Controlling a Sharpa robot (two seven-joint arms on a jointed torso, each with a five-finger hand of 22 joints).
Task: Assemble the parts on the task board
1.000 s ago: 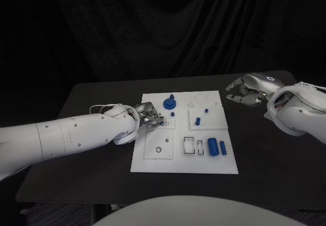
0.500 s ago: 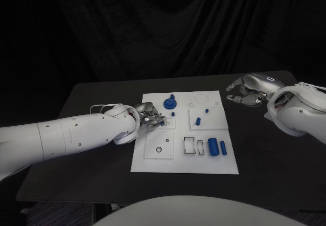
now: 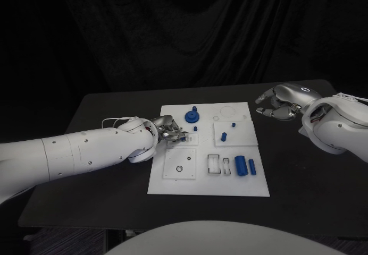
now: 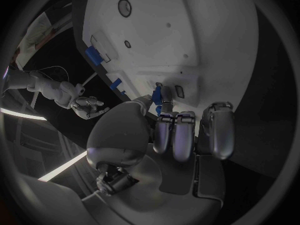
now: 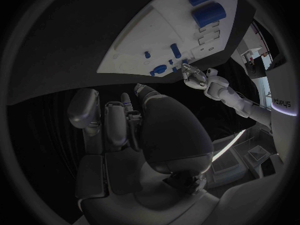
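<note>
The white task board point(image 3: 207, 178) lies in the middle of the black table. My left hand point(image 3: 170, 133) is over the board's left side, and it pinches a small blue part point(image 4: 157, 95) between thumb and fingers beside a small slot point(image 4: 179, 91). My right hand point(image 3: 279, 103) hovers off the board's far right corner, fingers curled in with nothing seen in them. On the board stand a large blue knob point(image 3: 192, 116), a short peg point(image 3: 223, 136) and two tiny pegs point(image 3: 195, 128). A thick blue cylinder point(image 3: 240, 165) and a thin blue bar point(image 3: 251, 167) lie near the right edge.
Two rectangular slots point(image 3: 214, 164) and a round hole point(image 3: 178, 169) sit in the board's near half. Bare black table point(image 3: 307, 175) surrounds the board on all sides, with dark curtain behind the far edge.
</note>
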